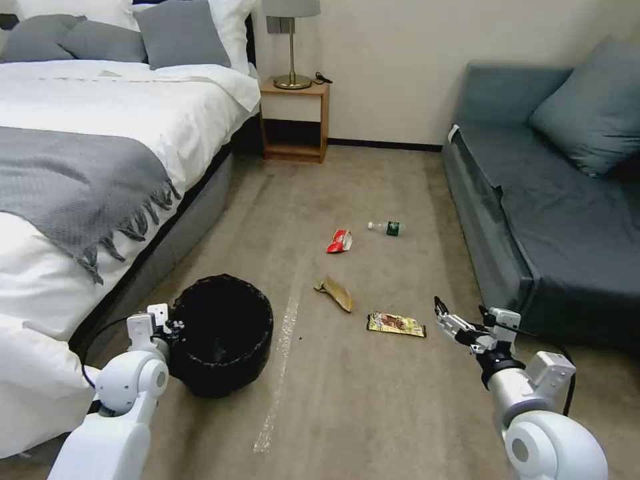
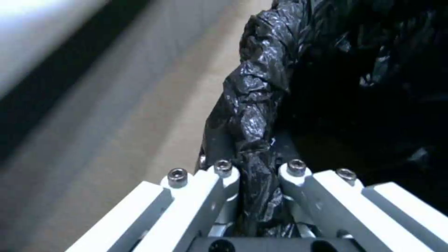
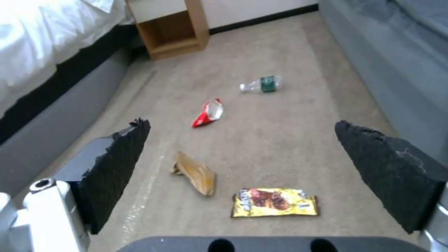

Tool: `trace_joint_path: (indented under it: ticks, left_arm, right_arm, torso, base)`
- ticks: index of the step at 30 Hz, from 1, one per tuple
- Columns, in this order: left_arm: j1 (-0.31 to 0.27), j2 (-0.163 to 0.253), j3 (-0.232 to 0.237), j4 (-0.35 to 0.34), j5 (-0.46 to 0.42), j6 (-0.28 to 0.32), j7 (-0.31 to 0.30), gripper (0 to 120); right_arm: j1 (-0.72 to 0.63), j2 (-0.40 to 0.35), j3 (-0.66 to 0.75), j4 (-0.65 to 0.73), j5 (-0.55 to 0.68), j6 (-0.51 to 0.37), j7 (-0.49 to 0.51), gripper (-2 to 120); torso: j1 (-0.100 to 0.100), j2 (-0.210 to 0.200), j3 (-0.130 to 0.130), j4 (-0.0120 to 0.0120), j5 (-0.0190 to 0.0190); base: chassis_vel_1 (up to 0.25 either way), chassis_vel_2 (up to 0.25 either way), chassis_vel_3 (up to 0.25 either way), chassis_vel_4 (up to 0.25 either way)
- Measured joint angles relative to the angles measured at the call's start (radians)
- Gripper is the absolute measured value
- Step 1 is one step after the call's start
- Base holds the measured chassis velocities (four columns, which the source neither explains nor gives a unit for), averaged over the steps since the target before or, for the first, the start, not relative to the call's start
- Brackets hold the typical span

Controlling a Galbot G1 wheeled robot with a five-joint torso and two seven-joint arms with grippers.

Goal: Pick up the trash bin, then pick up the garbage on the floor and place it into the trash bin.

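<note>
The trash bin [image 1: 223,337], lined with a crinkly black bag, stands on the carpet at the lower left. My left gripper [image 1: 175,327] is shut on its left rim, and the bag's folded edge [image 2: 254,140] is pinched between the white fingers [image 2: 212,189]. The garbage lies on the floor ahead: a red-and-white wrapper [image 1: 340,241] [image 3: 208,113], a clear bottle with green label [image 1: 387,228] [image 3: 261,84], crumpled brown paper [image 1: 335,292] [image 3: 196,172], and a gold-brown packet [image 1: 396,324] [image 3: 275,202]. My right gripper [image 1: 460,320] hangs open just right of the packet, above the floor, its black pads [image 3: 119,168] wide apart.
A bed [image 1: 87,167] with white sheets and a grey throw runs along the left. A grey sofa [image 1: 547,200] lines the right. A wooden nightstand [image 1: 295,120] with a lamp stands at the far wall. A strip of clear tape [image 1: 280,373] lies on the carpet.
</note>
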Motion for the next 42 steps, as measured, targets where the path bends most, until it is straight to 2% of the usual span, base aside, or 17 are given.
trace_joint_path:
  ticks: [1,4,10,13,14,25,29,42]
  left_arm:
    - [0.0,0.0,0.0,0.0,0.0,0.0,0.0,4]
    - [0.008,0.007,-0.018,-0.028,0.079,-0.015,0.007,4]
    - [0.018,0.013,-0.027,-0.065,0.181,-0.042,0.026,4]
    - [0.02,0.014,-0.027,-0.066,0.242,-0.085,0.032,4]
    - [0.02,0.014,-0.028,-0.063,0.287,-0.113,0.04,4]
    - [0.034,0.007,-0.029,-0.071,0.465,-0.186,0.073,4]
    - [0.042,0.005,-0.031,-0.069,0.491,-0.202,0.079,4]
    - [0.053,0.004,-0.043,-0.058,0.499,-0.244,0.083,4]
  right_arm:
    - [0.0,0.0,0.0,0.0,0.0,0.0,0.0,100]
    - [-0.001,0.006,0.0,-0.001,0.002,0.003,0.0,100]
    - [-0.004,0.011,0.001,-0.015,0.0,0.029,0.002,100]
    - [-0.001,0.012,0.003,-0.02,0.0,0.032,0.004,100]
    - [0.001,0.012,0.003,-0.021,0.0,0.033,0.005,100]
    - [0.005,0.017,-0.003,-0.035,0.001,0.062,-0.012,100]
    - [0.007,0.023,-0.01,-0.039,-0.003,0.076,-0.021,100]
    - [0.004,0.03,-0.009,-0.049,-0.013,0.098,-0.023,100]
  torso:
    - [0.0,0.0,0.0,0.0,0.0]
    - [0.0,0.0,0.0,0.0001,0.0]
    - [0.0,0.0,0.0,-0.0001,0.0]
    - [0.0,0.0,0.0,0.0,-0.0001]
    - [0.0,0.0,0.0,0.0,0.0]
    - [0.0,0.0,0.0,-0.0001,0.0]
    - [0.0,0.0,0.0,0.0,0.0]
    - [0.0,0.0,0.0,-0.0001,0.0]
  base:
    - [0.0,0.0,0.0,0.0]
    - [0.0,0.0,0.0,0.0]
    - [0.0,0.0,0.0,0.0]
    - [0.0,0.0,0.0,0.0]
    - [0.0,0.0,0.0,0.0]
    - [0.0,0.0,0.0,0.0]
    - [0.0,0.0,0.0,0.0]
    - [0.0,0.0,0.0,0.0]
